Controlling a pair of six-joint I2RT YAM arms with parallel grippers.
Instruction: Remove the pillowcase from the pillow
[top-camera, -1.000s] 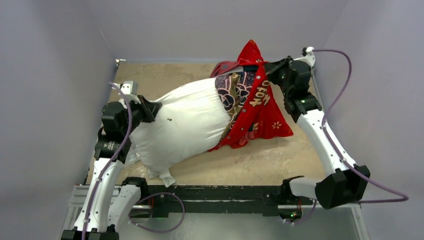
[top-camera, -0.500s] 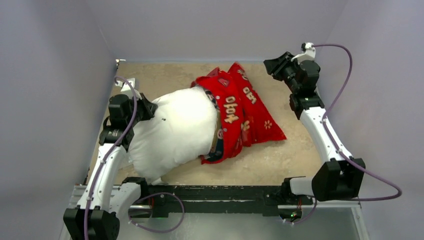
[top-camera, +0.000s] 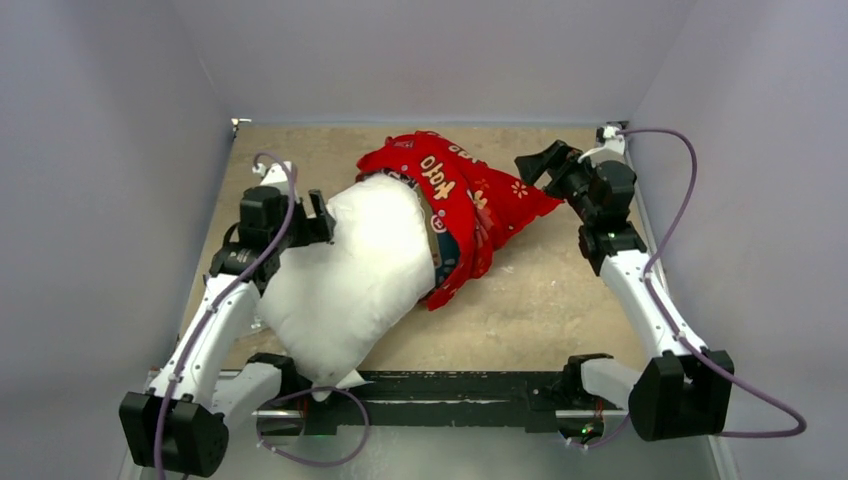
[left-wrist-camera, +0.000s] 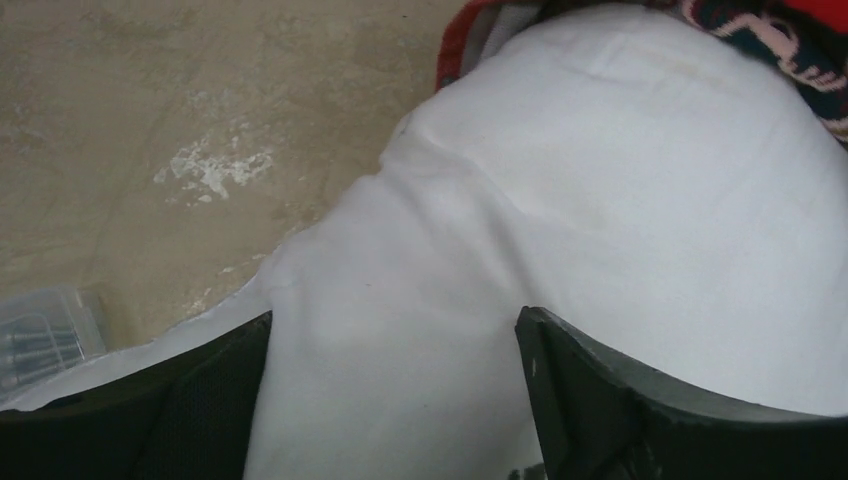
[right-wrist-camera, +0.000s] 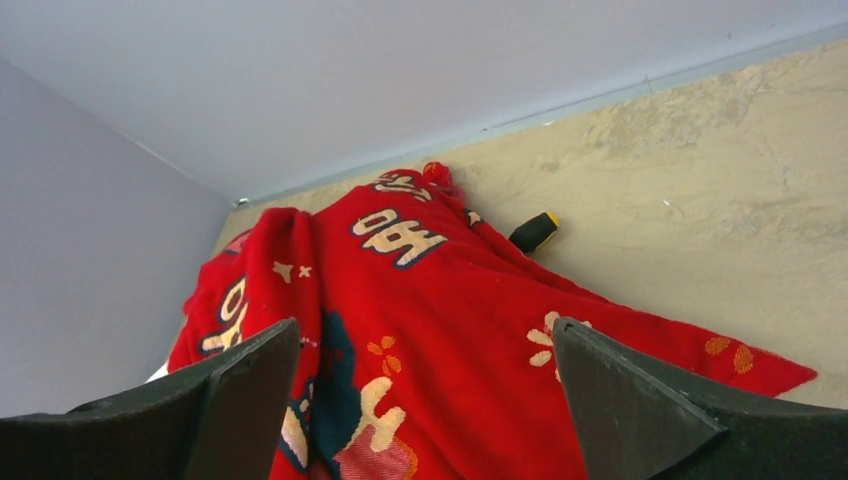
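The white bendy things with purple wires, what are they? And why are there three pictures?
They are two robot arms, each ending in a two-finger pincher called a gripper. One picture looks down from above. The other two come from small cameras on each wrist. On the table lies a white pillow with one end inside its red pillowcase. The left gripper is open, with pillow between its fingers. The right gripper is open near the pillowcase's corner. Neither holds anything.

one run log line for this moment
pillowcase: partly off, bunched over far end of pillow | pillow: mostly bare | left gripper: open at pillow | right gripper: open, near pillowcase
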